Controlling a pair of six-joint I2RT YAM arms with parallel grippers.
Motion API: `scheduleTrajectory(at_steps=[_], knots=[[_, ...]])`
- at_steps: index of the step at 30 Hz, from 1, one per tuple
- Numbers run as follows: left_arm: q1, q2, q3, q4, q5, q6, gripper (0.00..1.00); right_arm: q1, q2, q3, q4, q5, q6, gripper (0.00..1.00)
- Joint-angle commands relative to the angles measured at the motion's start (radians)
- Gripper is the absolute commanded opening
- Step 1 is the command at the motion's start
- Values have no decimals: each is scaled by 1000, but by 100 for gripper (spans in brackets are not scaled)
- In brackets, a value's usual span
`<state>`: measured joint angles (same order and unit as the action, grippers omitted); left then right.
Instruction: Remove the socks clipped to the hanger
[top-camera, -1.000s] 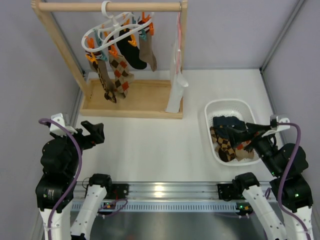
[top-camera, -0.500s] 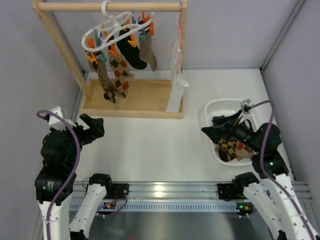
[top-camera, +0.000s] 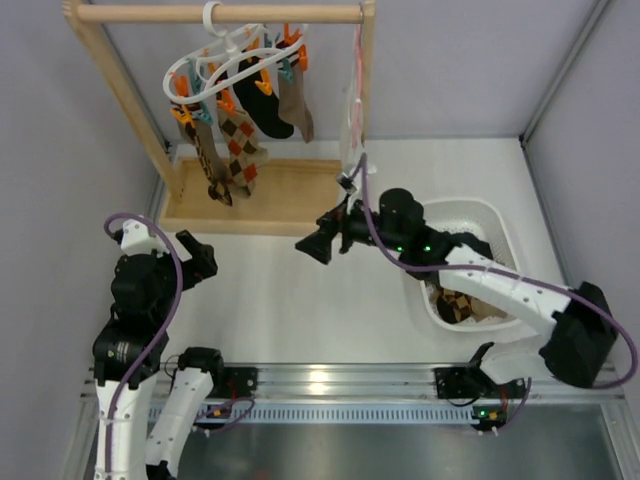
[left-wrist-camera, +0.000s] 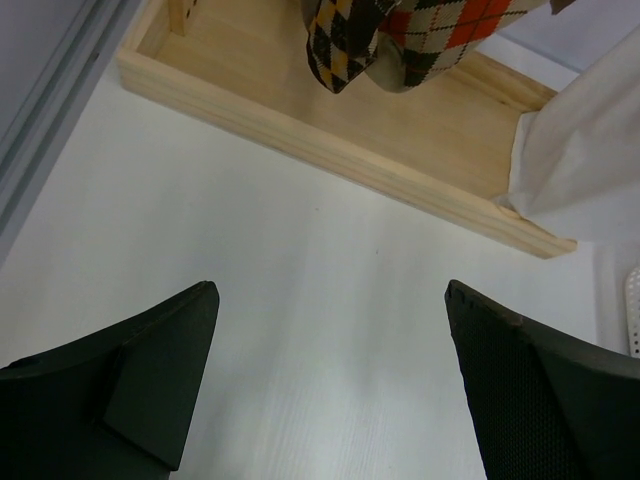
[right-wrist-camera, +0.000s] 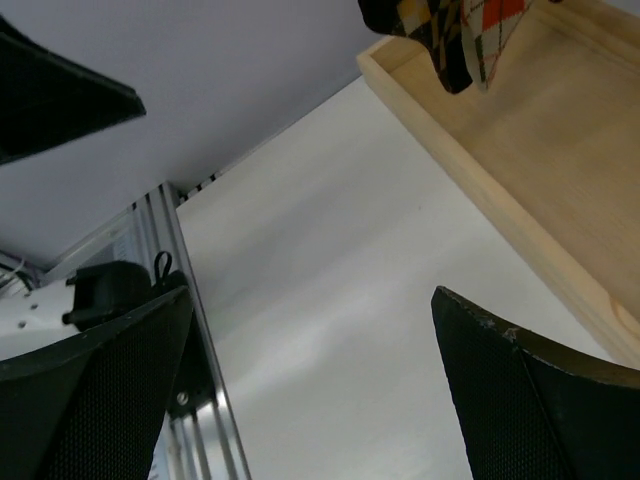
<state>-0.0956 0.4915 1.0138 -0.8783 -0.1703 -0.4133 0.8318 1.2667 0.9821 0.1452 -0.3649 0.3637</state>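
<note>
The white ring hanger (top-camera: 215, 62) with orange and teal clips hangs by its hook from the wooden rail at the back left. Clipped socks hang from it: diamond-checked ones (top-camera: 238, 148), a black one (top-camera: 268, 112) and a brown one (top-camera: 297, 108). The checked sock tips show in the left wrist view (left-wrist-camera: 400, 40) and the right wrist view (right-wrist-camera: 455, 35). My left gripper (top-camera: 200, 262) is open and empty over the table at the near left. My right gripper (top-camera: 312, 245) is open and empty, stretched to mid-table, below and right of the hanging socks.
The wooden rail frame (top-camera: 220, 14) stands on a wooden tray base (top-camera: 290, 195). A white cloth with a pink strap (top-camera: 352, 130) hangs at the frame's right post. A white basket (top-camera: 490, 215) at the right holds several socks (top-camera: 460, 300).
My right arm has swung from over the basket leftward and forward to mid-table, gripper empty. My left arm has shifted slightly right and down.
</note>
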Motion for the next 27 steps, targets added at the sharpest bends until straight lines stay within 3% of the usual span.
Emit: scheduleTrajectory(at_steps=[1, 5, 11, 16, 27], knots=[[-4, -39, -43, 82, -46, -1, 99, 82, 170, 159, 174, 147, -91, 99], [-4, -89, -79, 90, -86, -38, 98, 105, 418, 364, 220, 221, -71, 100], [-18, -108, -100, 96, -109, -70, 99, 93, 667, 646, 149, 359, -69, 99], [-33, -110, -104, 98, -124, -74, 99, 12, 787, 740, 175, 311, -22, 100], [-47, -107, -109, 98, -129, -74, 99, 1, 1031, 983, 247, 186, -26, 97]])
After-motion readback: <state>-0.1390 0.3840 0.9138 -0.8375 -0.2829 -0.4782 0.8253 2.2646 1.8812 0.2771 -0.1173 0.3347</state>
